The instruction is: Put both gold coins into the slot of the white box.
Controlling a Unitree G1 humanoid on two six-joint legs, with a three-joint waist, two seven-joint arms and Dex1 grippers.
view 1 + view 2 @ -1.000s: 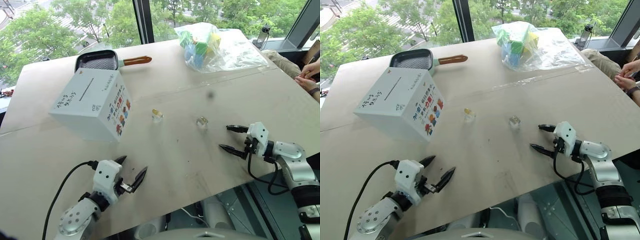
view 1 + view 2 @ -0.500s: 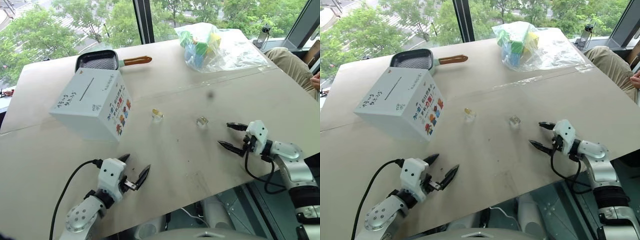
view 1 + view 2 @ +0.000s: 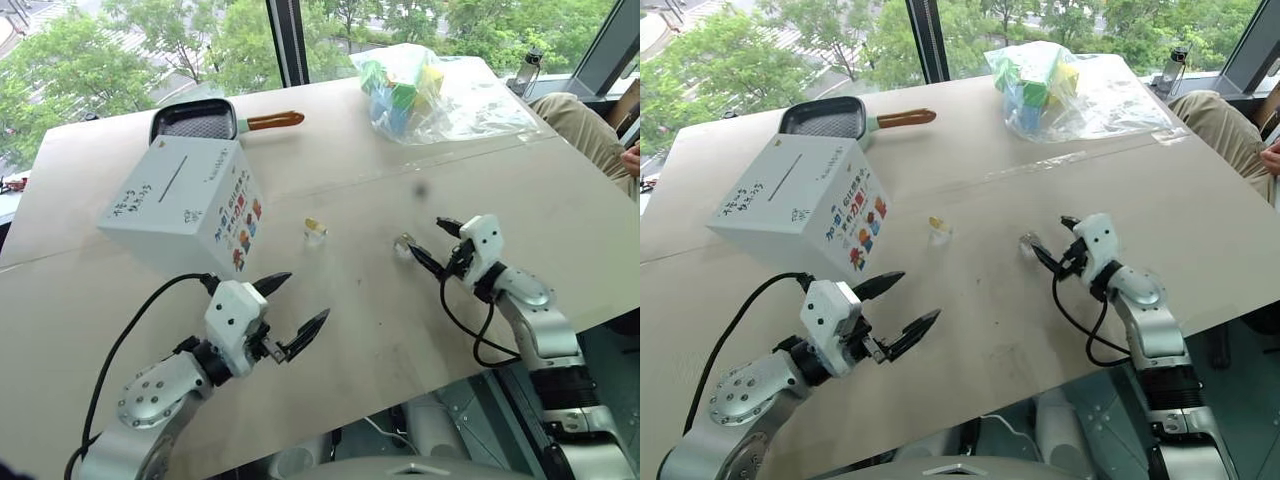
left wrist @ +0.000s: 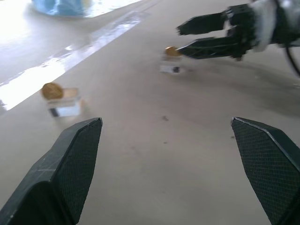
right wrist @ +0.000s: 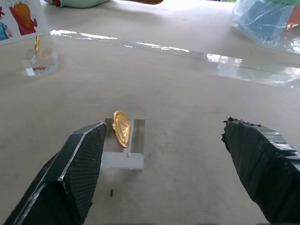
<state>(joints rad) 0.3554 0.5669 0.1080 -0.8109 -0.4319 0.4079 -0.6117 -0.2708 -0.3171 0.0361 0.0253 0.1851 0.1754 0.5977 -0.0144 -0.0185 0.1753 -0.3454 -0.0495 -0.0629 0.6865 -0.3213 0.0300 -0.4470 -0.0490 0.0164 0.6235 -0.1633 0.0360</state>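
Setting: large windows with green trees outside stand behind a pale tabletop (image 3: 330, 150) whose sheets are joined by shiny tape.
White box: the carton (image 3: 187, 208) sits on the robot's left part of the tabletop, tilted, its printed figures on the side toward the middle.
Slot: a thin dark slit (image 3: 173, 179) runs along the white face of the box that looks upward.
Pan: a dark rectangular pan (image 3: 193, 119) with a brown handle lies just behind the box.
Bag: a clear plastic bag (image 3: 435, 92) of coloured blocks rests at the far side of the tabletop.
Coin one: a gold coin (image 5: 121, 129) stands on edge in a small clear plastic stand (image 5: 123, 151) near the middle of the tabletop, just beside the right claw.
Coin two: the other gold coin (image 4: 52, 90) stands the same way in its own clear stand (image 4: 64, 104), between the first coin and the box, well apart from both claws.
Right claw: the right claw (image 3: 428, 244) is spread wide and holds nothing; one finger (image 5: 71, 173) sits just beside the first coin's stand, and contact cannot be told.
Left claw: the left claw (image 3: 291, 308) hangs above the near part of the tabletop, fingers wide apart and empty, pointing toward the coins.
Person: a person's leg (image 3: 585, 115) shows at the far right edge of the tabletop.
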